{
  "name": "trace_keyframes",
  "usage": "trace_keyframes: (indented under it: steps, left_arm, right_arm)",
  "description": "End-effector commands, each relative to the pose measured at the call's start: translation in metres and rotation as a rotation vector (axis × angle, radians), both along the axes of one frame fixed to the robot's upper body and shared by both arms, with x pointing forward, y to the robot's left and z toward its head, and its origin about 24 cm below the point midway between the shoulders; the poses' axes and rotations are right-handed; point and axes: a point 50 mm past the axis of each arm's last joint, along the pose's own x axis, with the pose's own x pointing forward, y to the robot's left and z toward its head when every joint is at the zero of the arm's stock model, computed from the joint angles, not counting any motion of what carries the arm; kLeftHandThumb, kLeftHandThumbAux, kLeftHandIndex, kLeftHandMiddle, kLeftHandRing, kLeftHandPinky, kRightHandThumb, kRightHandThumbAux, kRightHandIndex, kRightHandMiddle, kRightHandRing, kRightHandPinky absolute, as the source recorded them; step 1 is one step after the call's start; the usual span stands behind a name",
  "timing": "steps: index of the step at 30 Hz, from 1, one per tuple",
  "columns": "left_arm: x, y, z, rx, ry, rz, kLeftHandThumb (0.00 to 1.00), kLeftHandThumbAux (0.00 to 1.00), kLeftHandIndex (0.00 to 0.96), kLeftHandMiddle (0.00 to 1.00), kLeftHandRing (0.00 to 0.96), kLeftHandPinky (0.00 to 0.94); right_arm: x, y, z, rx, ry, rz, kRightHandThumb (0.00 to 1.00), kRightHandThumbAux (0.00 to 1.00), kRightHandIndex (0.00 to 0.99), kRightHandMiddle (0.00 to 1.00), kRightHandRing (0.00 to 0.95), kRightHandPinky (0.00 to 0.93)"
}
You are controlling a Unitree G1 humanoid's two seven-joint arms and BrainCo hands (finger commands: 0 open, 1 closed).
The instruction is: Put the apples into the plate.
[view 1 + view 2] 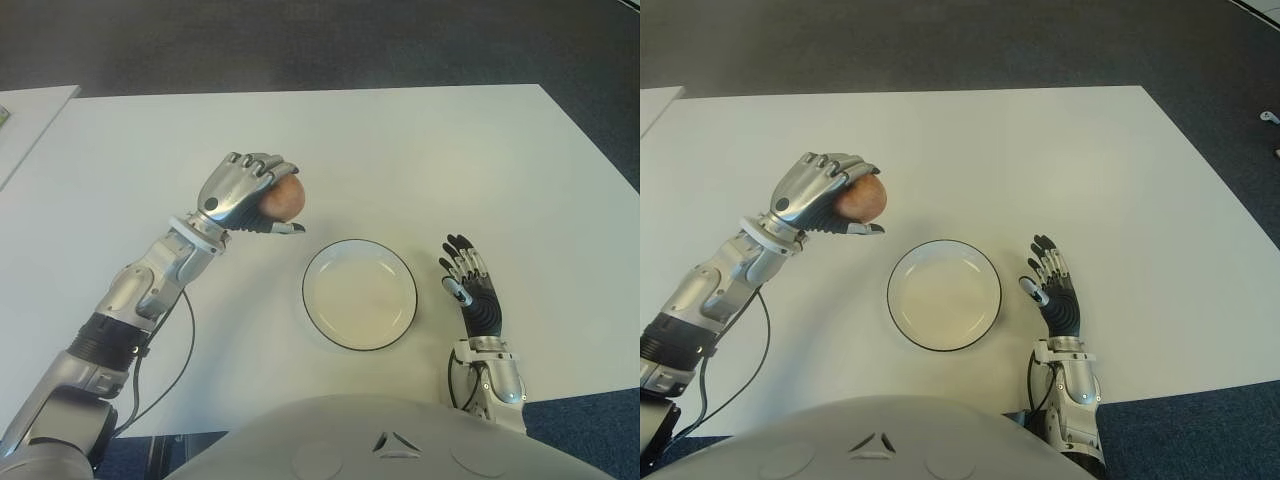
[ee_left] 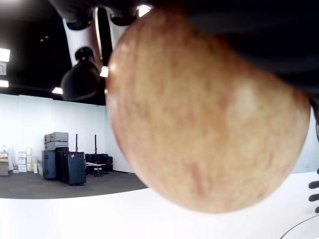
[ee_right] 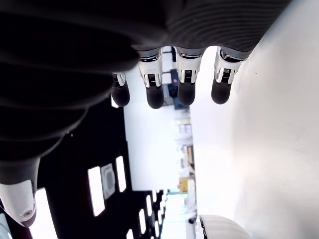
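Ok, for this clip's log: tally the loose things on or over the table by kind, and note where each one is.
Apple: 1, held in the left hand, off to the left of the plate.
Plate: 1, white with a dark rim, nothing in it, on the table beside the open right hand.
Total: 2

Left robot hand (image 1: 245, 192) is raised with fingers curled closed; right robot hand (image 1: 472, 285) shows outstretched, seemingly relaxed.

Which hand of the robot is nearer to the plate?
Right. The right hand lies open just beside the plate, on its right; the left hand, holding the apple, is farther up-left.
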Motion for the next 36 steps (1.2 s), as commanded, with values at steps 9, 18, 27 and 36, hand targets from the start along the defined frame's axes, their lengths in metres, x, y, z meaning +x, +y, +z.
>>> trace_keyframes:
  steps: [9, 18, 27, 36]
  left_arm:
    - [-0.022, -0.03, -0.011, -0.004, 0.067, -0.105, 0.753, 0.693, 0.444, 0.851, 0.842, 0.803]
    - [-0.033, -0.051, -0.027, 0.056, 0.15, -0.185, 0.753, 0.692, 0.444, 0.842, 0.835, 0.814]
    - [-0.045, -0.08, -0.04, 0.046, 0.127, -0.269, 0.752, 0.69, 0.445, 0.844, 0.853, 0.838]
    - [-0.051, -0.086, -0.051, 0.067, 0.152, -0.283, 0.752, 0.689, 0.446, 0.837, 0.852, 0.837]
  right_arm:
    - [-0.012, 0.007, -0.022, 0.053, 0.13, -0.002, 0.148, 0.577, 0.038, 0.113, 0.078, 0.04]
    - [-0.011, 0.011, -0.022, 0.065, 0.131, -0.019, 0.16, 0.581, 0.041, 0.116, 0.08, 0.058]
    - [-0.011, 0.015, -0.021, 0.062, 0.128, -0.025, 0.188, 0.576, 0.065, 0.147, 0.095, 0.077]
    - [-0.012, 0.018, -0.021, 0.073, 0.129, -0.031, 0.212, 0.559, 0.089, 0.133, 0.084, 0.079]
